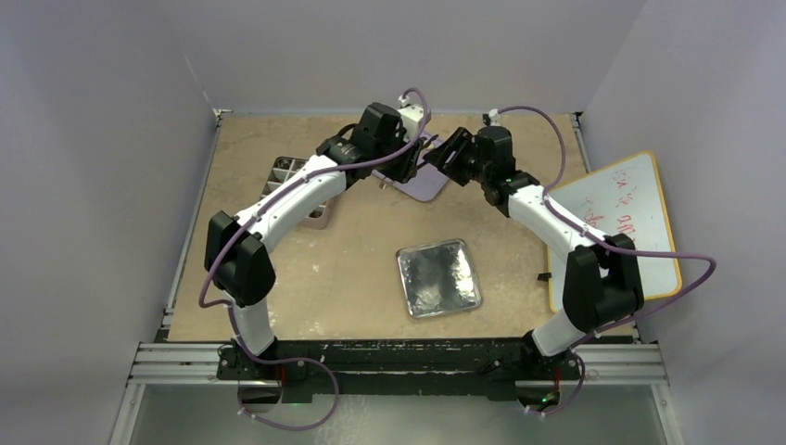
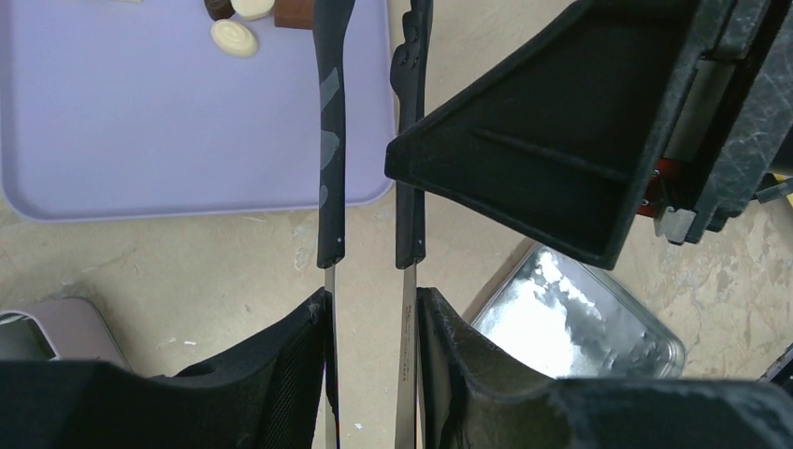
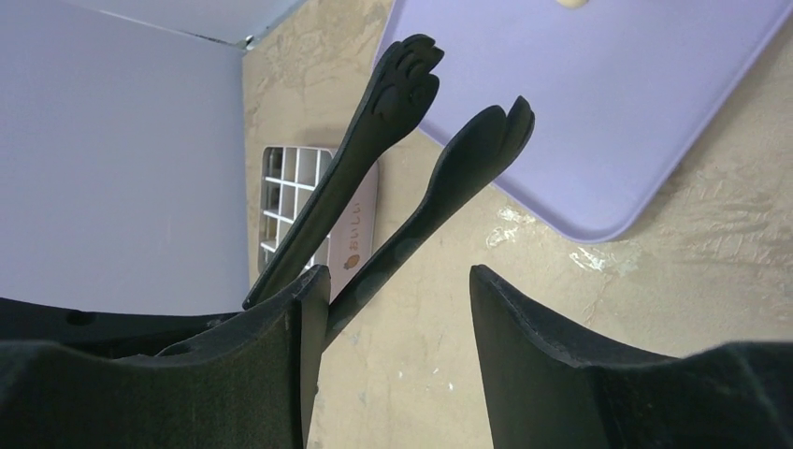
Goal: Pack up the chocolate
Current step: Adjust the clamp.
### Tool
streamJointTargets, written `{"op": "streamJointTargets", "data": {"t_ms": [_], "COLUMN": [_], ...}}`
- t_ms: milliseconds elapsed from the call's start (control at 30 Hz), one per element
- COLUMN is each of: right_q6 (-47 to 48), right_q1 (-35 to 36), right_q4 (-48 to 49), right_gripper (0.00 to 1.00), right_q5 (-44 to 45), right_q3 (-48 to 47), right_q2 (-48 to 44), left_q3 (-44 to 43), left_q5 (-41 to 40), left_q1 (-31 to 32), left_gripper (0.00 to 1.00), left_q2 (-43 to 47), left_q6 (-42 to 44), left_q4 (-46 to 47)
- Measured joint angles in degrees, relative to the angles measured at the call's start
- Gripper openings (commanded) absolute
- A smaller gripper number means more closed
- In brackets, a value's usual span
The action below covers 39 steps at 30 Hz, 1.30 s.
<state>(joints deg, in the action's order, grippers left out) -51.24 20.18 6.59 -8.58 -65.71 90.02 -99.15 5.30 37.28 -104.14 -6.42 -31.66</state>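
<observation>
The left gripper (image 2: 372, 297) was clamped on a pair of tweezers (image 2: 329, 140) with bare metal shanks and long black tips, one finger pressed against each shank. The tweezers reached out over a flat lavender plastic tray (image 2: 140, 140) with rounded corners, and their ends ran off the top of the left wrist view. The chocolate (image 2: 234, 38) lay on that tray near its far side. One cream-white oval piece showed whole, while another cream piece, a dark brown one and a mid-brown square were cut by the frame edge. From above, the arms hid the pieces and most of the tray.

The right gripper (image 3: 395, 273) stood with its fingers apart beside the tweezers. In its own view one black tip passed between the fingers, close to one of them; whether they touched could not be told.

A pale box (image 3: 281, 187) with a grid of small compartments sat on the tan table (image 1: 352, 269), half hidden by the left arm from above. A shiny square metal tin (image 1: 438, 278) lay mid-table. A whiteboard (image 1: 616, 222) lay at the right edge, its red scribbles too small to read.
</observation>
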Motion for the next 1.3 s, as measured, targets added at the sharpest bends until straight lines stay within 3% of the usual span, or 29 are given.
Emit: {"op": "streamJointTargets", "data": {"t_ms": [100,367,600,867,1100,1300], "right_q6": [0.55,3.69,6.23,-9.75,-22.75,-26.99], "right_q1": [-0.04,-0.13,-0.5,-0.66,-0.66,-0.66], "right_q4": [-0.5,-3.52,-7.23,-17.33,-8.17,1.27], "right_gripper": [0.61,0.84,0.89,0.87,0.91,0.83], "right_q5": [0.24,3.58,6.19,6.88,5.51,4.5], "right_q3": [0.0,0.9,1.62,0.57,10.14,12.5], "right_q2": [0.02,-2.32,-8.98,-11.3,-16.61,-15.74], "left_q3": [-0.63,-3.61,-4.57,-2.82,-2.43,-1.68], "left_q5": [-0.72,-3.21,-2.32,5.11,12.15,18.05], "left_q1": [0.07,0.09,0.02,0.0,-0.11,-0.46], "left_gripper": [0.33,0.3,0.3,0.3,0.3,0.3], "left_q2": [-1.09,-6.54,-8.15,-4.72,-0.94,-0.5], "left_q6": [-0.09,-1.09,-2.21,-6.56,-12.41,-16.39], "left_q4": [0.04,-0.35,-2.73,-1.07,2.4,4.87]}}
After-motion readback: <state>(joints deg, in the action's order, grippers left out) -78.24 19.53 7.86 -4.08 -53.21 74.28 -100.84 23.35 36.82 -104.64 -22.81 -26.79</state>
